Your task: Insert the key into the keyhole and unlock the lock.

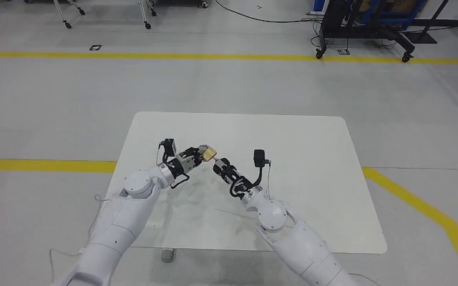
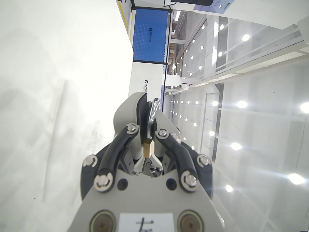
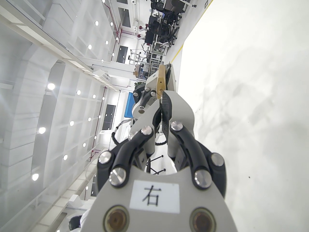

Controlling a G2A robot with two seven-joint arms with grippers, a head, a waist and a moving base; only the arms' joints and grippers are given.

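The lock (image 1: 208, 152) is held above the table (image 1: 308, 143), clamped in the left gripper (image 2: 150, 109) with its shackle between the pads. The right gripper (image 3: 161, 100) is set just at the lock's end face, its jaws pressed together. A key can be made out between them.

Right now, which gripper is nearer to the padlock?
Left. The left gripper is clamped on the padlock; the right gripper is close beside it, pointing at its end, and whether they touch is unclear.
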